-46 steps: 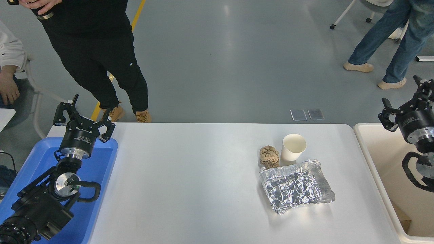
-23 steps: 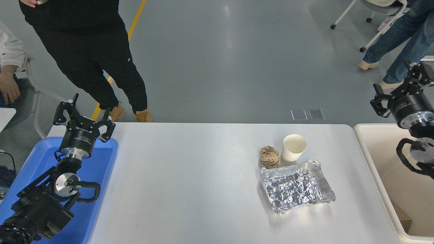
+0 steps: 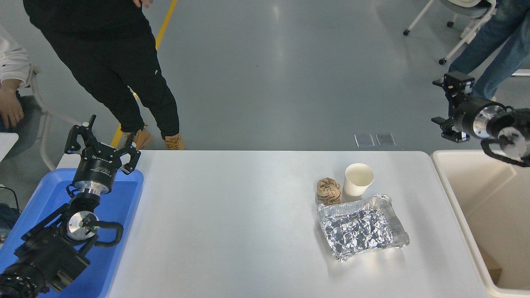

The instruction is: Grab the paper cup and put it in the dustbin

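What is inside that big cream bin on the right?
The dustbin shows bare cream walls and a brown scrap low in the near corner. Its right part runs out of frame, so the rest is unseen.

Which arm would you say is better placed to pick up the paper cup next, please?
The right. The right gripper hangs open above the table's far right corner, on the same side as the paper cup and the dustbin. The left gripper sits over the blue tray at the far left.

Paper cup [image 3: 358, 179] behind foil tray [image 3: 362, 227]
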You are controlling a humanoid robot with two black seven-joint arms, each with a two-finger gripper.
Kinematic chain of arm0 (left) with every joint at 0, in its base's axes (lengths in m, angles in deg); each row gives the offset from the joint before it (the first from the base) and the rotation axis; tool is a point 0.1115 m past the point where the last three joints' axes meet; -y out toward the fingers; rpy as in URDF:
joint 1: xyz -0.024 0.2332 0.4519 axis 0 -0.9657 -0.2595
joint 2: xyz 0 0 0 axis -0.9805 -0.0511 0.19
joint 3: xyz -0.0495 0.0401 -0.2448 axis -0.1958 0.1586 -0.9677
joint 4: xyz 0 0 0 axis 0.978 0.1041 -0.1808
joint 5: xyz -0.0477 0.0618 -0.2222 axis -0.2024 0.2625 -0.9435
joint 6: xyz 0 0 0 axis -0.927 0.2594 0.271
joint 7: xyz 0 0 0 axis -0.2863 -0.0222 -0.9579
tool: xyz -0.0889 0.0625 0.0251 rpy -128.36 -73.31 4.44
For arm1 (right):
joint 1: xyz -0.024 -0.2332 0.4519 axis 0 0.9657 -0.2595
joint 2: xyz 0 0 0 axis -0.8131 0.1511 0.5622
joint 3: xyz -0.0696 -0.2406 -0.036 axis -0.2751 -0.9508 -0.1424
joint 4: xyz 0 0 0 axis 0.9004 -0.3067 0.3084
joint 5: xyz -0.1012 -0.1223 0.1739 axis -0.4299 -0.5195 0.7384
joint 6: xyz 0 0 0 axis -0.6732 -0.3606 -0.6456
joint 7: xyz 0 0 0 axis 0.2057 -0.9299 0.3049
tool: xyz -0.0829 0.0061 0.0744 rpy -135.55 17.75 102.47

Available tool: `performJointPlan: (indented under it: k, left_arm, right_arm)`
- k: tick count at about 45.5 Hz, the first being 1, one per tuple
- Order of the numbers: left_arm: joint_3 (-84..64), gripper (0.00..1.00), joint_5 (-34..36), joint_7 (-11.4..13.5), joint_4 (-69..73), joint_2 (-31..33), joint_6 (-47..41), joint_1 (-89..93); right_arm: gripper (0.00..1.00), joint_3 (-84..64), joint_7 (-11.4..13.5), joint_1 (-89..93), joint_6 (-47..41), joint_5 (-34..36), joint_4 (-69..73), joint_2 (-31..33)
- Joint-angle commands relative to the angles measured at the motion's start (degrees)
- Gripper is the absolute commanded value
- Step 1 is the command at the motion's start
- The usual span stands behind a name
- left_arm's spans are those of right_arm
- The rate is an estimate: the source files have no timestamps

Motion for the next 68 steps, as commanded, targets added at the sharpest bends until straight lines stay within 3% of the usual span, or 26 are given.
performJointPlan:
  k: [1,6,16,26,47,61,68]
  left_arm:
    - [0.00,0.99,-0.01,0.01,-0.01,0.00,0.00,0.00]
    - [0.00,0.99,-0.01,0.01,-0.01,0.00,0.00,0.00]
    - [0.00,0.99,-0.01,0.01,0.08,0.00,0.00,0.00]
    - [0.00,0.99,-0.01,0.01,-0.01,0.00,0.00,0.00]
    - [0.00,0.99,-0.01,0.01,-0.01,0.00,0.09,0.00]
    - [0.00,0.99,-0.01,0.01,-0.01,0.00,0.00,0.00]
    - [0.00,0.99,-0.01,0.01,-0.01,0.00,0.00,0.00]
  right_arm:
    - [1.00,-33.03,1.86,-15.28,-0.30,0.22,1.71,-9.40]
    - [1.00,-38.25,1.77,-21.00,-4.07,-1.45,3.82,-12.66]
    - [1.00,-38.16,1.77,-28.12,-21.47,-3.47,4.52,-17.58]
    - [1.00,-36.32,1.95,-33.31,-30.36,-3.39,9.00,-21.71]
    - [1.00,-36.14,2.04,-47.46,-35.11,-3.56,27.28,-22.60]
    - [1.00,-36.14,2.12,-43.78,-33.18,-5.85,26.59,-23.65]
    - [1.00,-36.22,2.12,-38.33,-28.09,-6.20,25.44,-24.53]
